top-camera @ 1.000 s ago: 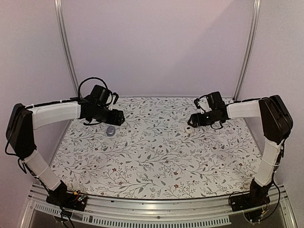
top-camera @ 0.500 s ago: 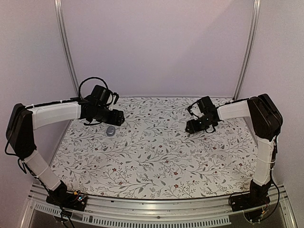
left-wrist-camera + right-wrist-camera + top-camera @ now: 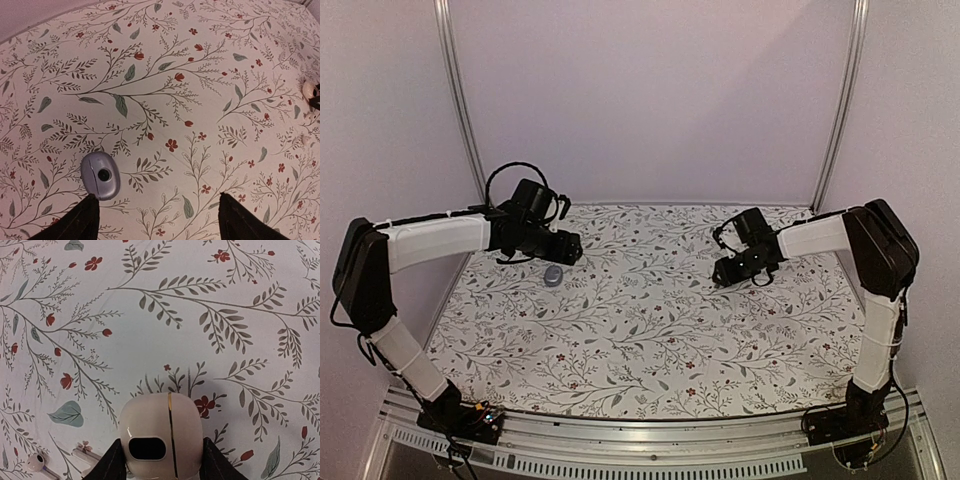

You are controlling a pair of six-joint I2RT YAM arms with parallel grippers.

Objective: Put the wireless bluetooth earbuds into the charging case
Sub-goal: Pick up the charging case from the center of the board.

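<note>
At right rear of the table (image 3: 650,340), the case (image 3: 162,435) is pinched by the right gripper (image 3: 161,466); its lower edge is cropped. Earbuds (image 3: 36,462) lie at its left, half cut off. The left gripper (image 3: 157,220) is held spread near a lavender oval (image 3: 100,175), which cannot be identified.

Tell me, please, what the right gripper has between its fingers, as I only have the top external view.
Observer: In the right wrist view, the right gripper has its fingers against both sides of a cream charging case.
Operator: Thank you. Is the lid open?
Observer: No, it looks closed; a thin gold seam runs unbroken across the shell.
Operator: And where are the earbuds?
Observer: The white earbuds lie on the floral cloth close beside the case, outside it.
</note>
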